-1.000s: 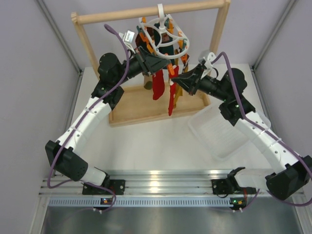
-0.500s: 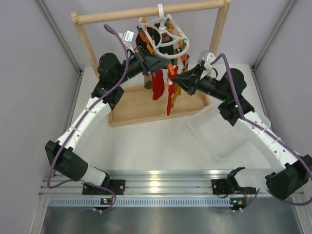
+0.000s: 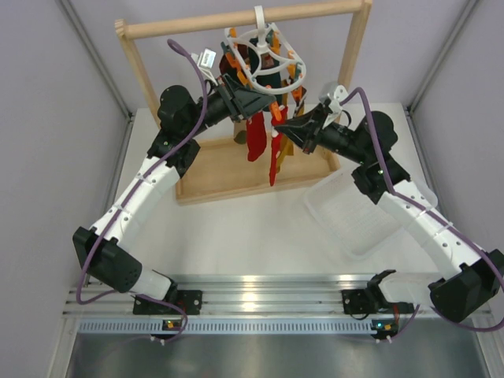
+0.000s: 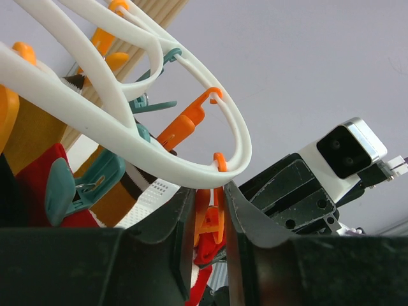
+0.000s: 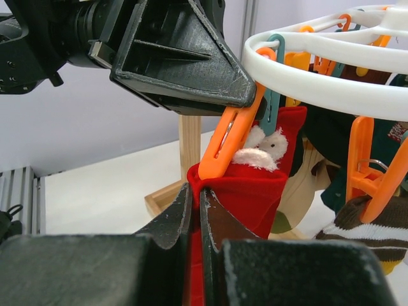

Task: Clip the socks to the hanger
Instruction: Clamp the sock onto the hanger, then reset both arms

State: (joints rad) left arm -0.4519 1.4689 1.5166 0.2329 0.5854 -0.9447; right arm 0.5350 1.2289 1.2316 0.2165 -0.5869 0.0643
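The white ring hanger hangs by its hook from the wooden rack. My left gripper is just under the ring; in the left wrist view it is loosening around an orange clip. My right gripper is shut on the cuff of a red sock. In the right wrist view it holds the cuff up against the tip of that orange clip. A second red sock hangs clipped beside it. Dark socks hang behind, mostly hidden.
The wooden rack frame stands on a wooden tray base. A clear plastic bin sits on the table at the right. A brown striped sock and other orange and teal clips hang from the ring.
My right gripper has kept the red sock's cuff close to the clip held by my left gripper. The left arm has barely moved.
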